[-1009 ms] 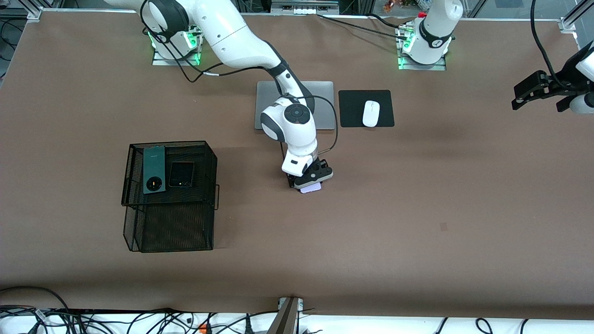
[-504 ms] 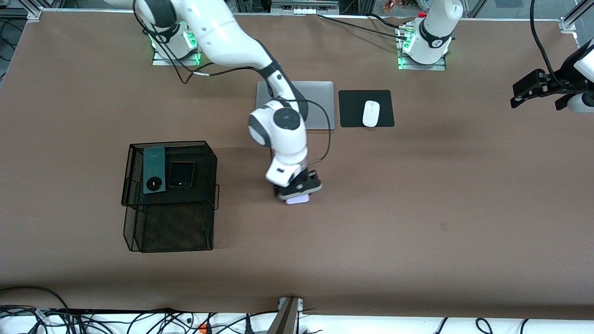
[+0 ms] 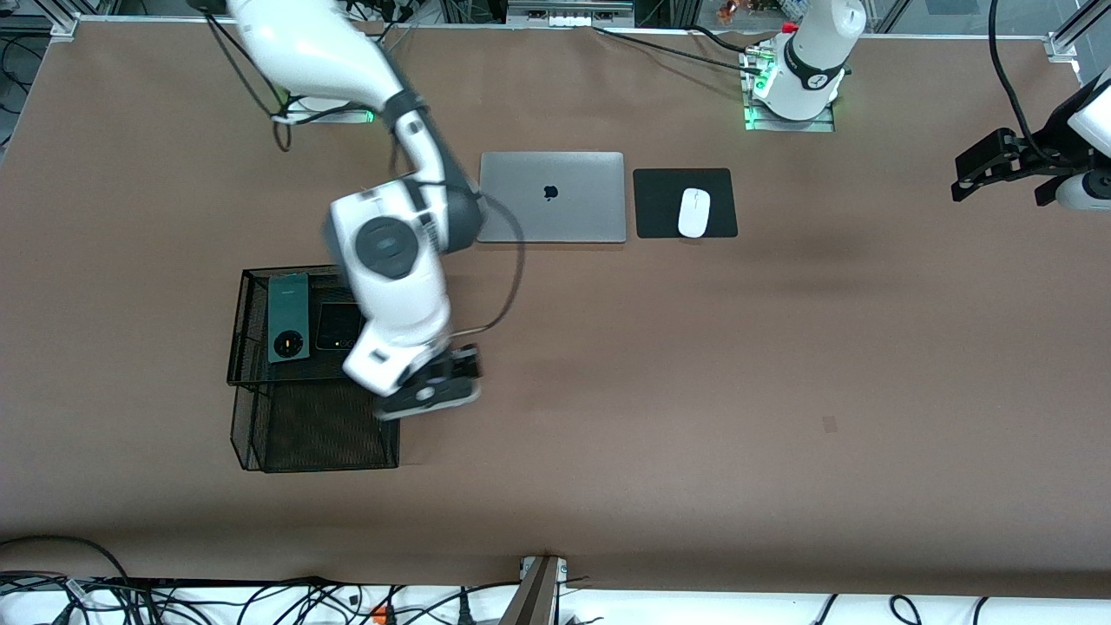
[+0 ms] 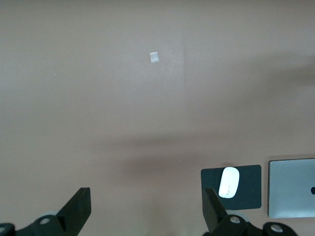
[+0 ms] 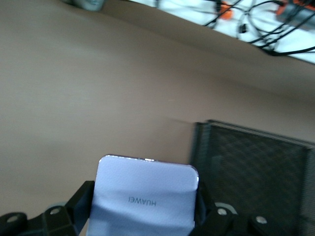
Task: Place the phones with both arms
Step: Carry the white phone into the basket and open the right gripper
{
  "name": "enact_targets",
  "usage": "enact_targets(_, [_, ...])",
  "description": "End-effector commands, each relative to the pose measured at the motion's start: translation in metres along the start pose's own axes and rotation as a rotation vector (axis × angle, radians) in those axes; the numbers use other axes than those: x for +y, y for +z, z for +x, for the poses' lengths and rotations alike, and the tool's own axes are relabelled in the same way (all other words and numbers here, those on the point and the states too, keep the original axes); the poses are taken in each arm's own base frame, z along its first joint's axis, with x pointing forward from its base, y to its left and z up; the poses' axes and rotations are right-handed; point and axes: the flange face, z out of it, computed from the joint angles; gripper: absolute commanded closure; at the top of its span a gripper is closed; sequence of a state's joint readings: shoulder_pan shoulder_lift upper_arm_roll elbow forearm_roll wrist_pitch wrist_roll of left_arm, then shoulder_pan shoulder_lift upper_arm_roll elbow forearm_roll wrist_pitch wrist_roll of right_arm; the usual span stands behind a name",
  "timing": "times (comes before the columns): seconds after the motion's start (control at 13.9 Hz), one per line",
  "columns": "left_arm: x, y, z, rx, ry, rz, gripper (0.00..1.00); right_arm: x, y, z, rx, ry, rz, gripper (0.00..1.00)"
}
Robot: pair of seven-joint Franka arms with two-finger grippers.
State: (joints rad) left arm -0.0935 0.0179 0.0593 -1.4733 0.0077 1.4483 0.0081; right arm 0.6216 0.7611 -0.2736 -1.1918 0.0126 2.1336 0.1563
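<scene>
Right tool [image 3: 431, 391] was clamped on the pale phone [image 5: 144, 199], in the air over the worktop [image 3: 694, 391] just beside the black mesh basket [image 3: 247, 334]. Green phone [image 3: 288, 316] and black phone [image 3: 337, 325] lay side by side in that basket. Left tool [image 4: 146, 209] waited with fingers apart, high over the left arm's end of the worktop.

Front camera high, facing the robots — wrist cameras look tableward; laptop [image 3: 552, 196] shared.

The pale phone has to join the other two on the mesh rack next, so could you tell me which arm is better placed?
Right. The right gripper holds the pale phone beside the mesh rack; the left gripper waits open.
</scene>
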Motion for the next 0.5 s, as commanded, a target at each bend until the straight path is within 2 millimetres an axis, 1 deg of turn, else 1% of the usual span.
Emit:
enact_targets(0.0, [0.004, -0.004, -0.005, -0.003, 0.009, -0.017, 0.0, 0.068, 0.012, 0.002, -0.027, -0.06, 0.01, 1.0])
enact_targets(0.14, [0.004, -0.004, -0.005, -0.003, 0.009, -0.017, 0.0, 0.117, 0.02, 0.003, -0.031, -0.078, 0.002, 1.0])
enact_targets(0.22, [0.004, -0.004, -0.005, -0.004, 0.009, -0.017, 0.0, 0.139, 0.028, 0.001, -0.04, -0.053, 0.015, 1.0])
enact_targets(0.29, [0.004, -0.004, -0.005, -0.003, 0.01, -0.017, 0.0, 0.154, 0.046, -0.008, -0.067, -0.014, 0.045, 1.0])
enact_targets(0.36, [0.004, -0.004, -0.005, -0.004, 0.01, -0.017, 0.0, 0.167, 0.054, -0.013, -0.07, 0.026, 0.082, 1.0])
enact_targets(0.43, [0.004, -0.004, -0.005, -0.003, 0.01, -0.017, 0.0, 0.168, 0.065, -0.016, -0.068, 0.058, 0.116, 1.0])
